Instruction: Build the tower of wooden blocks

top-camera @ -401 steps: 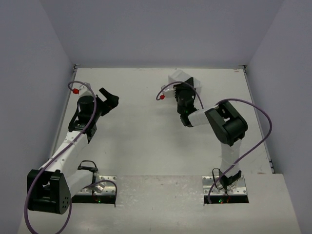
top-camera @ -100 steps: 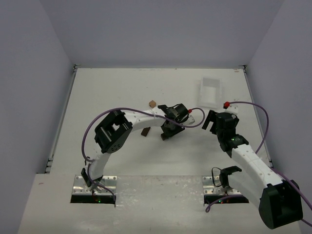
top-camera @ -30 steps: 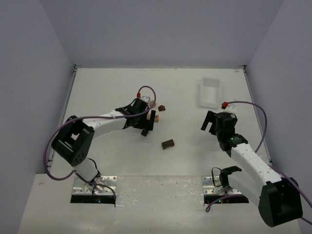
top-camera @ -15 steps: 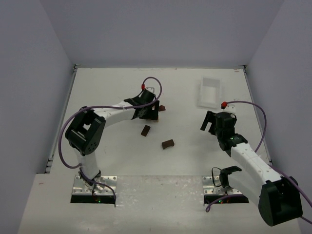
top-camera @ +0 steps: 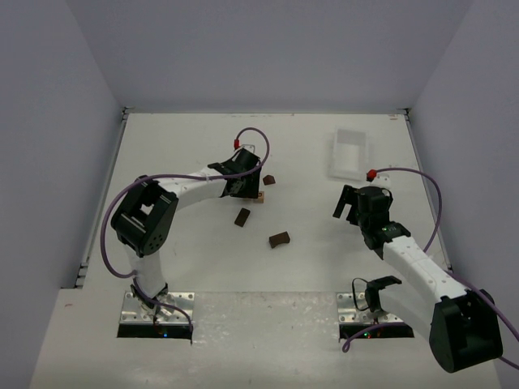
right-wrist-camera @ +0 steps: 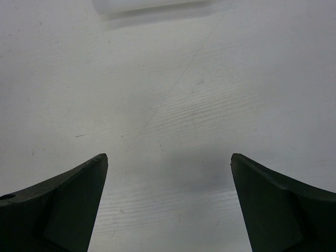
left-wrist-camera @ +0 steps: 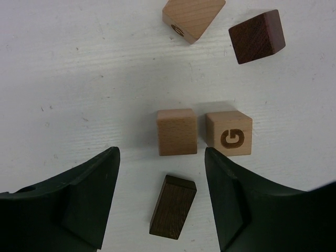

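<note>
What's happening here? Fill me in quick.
The left gripper is lowered, its open jaws over a plain light block, not touching it. A G block sits right beside it and a flat dark block lies nearby. Nothing looks stacked yet. The right gripper hangs open over the table near the white tray.

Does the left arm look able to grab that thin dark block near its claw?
Probably yes: the thin dark block lies flat near the left gripper's open fingers, clear of the plain tan block and the G block just beyond, nothing covering it.
</note>
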`<state>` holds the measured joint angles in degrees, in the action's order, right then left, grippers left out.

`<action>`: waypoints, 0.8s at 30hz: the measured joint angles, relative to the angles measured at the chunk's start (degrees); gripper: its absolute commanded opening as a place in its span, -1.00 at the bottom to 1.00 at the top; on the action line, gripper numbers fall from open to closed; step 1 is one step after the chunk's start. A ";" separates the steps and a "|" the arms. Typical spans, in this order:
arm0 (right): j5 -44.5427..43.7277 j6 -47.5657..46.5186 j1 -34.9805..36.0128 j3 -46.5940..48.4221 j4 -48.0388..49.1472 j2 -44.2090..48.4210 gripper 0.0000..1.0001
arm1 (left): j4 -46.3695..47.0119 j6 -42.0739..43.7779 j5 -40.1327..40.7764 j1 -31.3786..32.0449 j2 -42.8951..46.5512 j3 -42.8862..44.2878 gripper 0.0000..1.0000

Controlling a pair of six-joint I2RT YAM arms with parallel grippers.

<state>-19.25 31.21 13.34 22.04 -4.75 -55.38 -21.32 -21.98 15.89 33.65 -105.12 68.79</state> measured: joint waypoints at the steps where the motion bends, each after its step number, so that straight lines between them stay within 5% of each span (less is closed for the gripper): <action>1: 0.00 0.01 0.00 0.00 0.00 -0.02 0.97 | 0.00 -0.02 0.03 0.00 0.00 0.00 0.16; 24: 0.01 -0.03 0.00 0.00 0.00 -0.57 0.97 | 0.38 -1.00 -0.75 0.00 -2.04 1.17 -0.11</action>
<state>-19.23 31.18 13.34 22.04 -4.75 -55.95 -20.94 -22.98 15.15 33.65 -107.16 69.96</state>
